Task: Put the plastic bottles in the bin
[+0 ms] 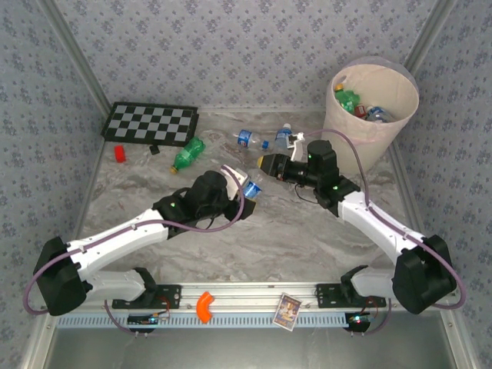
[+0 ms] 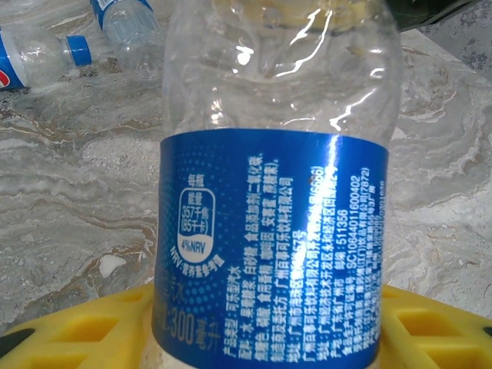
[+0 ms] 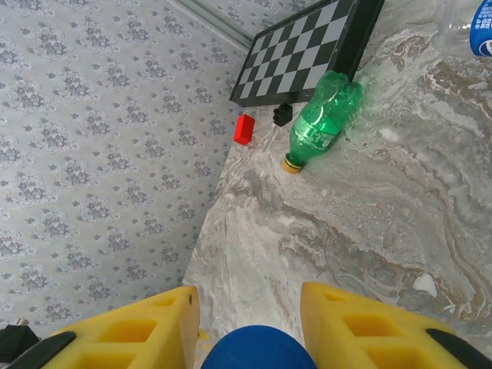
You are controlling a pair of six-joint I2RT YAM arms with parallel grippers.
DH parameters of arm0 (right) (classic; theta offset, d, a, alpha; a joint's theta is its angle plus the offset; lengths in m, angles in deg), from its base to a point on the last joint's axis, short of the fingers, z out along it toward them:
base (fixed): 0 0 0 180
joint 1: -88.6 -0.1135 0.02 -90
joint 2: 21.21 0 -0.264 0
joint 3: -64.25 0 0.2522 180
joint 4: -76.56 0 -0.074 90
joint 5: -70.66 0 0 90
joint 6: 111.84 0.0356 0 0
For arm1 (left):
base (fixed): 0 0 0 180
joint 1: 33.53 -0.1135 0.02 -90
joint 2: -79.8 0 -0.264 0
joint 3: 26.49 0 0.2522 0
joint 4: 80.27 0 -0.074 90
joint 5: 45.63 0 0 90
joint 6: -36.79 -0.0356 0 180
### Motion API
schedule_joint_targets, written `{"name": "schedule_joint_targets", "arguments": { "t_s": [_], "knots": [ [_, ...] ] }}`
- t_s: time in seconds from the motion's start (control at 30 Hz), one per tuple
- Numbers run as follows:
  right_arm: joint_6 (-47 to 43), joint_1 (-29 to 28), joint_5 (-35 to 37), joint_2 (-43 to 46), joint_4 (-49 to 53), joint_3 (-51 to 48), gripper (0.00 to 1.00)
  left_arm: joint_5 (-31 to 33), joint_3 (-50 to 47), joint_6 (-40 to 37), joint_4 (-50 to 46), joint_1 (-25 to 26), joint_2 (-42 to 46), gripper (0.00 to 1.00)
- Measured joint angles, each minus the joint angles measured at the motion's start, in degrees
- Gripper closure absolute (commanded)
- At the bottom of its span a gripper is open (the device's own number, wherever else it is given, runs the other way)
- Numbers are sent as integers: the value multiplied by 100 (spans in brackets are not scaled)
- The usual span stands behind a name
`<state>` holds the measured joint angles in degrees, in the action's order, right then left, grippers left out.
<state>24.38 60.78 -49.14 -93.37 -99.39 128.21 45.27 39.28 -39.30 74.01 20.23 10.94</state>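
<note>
Left gripper (image 1: 243,189) pinches a clear plastic bottle with a blue wrap-around label (image 2: 273,254) by its body, with a yellow finger on each side, over the middle of the grey marbled table (image 1: 292,231). Right gripper (image 3: 247,307) has its yellow fingers closing in on a round blue cap (image 3: 257,350) that sits between them. From above, its tip sits just beside the held bottle's upper end; whether the cap belongs to that bottle I cannot tell.

The large round cream bin (image 1: 361,131) stands at the far right corner with a thin clear liner over its rim. Inside it lie a green bottle (image 1: 347,98) and at least one more. A black-and-white checkerboard (image 1: 150,123) lies flat at the far left.

On the table near the board's right corner lies a green plastic bottle with a yellow cap (image 1: 187,154). Two clear blue-labelled bottles (image 1: 250,138) lie between it and the bin, close together. A small red block (image 1: 120,153) and a smaller black piece (image 1: 154,149) sit just in front of the board.
</note>
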Motion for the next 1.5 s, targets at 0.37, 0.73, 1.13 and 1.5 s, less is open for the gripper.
{"name": "schedule_joint_targets", "arguments": {
  "t_s": [0.37,0.73,1.13,1.5],
  "knots": [
    [-197,55,170,472,378,24,67,160,0,31,13,4,-13,0],
    [-612,691,1248,1773,1279,103,67,671,-358,221,24,4,841,0],
    [-1467,1556,3447,2098,2227,1679,68,890,-1034,494,177,0,1399,0],
    [-2435,2389,4874,529,1233,3161,70,876,-1410,741,343,0,1864,0]
  ]
}}
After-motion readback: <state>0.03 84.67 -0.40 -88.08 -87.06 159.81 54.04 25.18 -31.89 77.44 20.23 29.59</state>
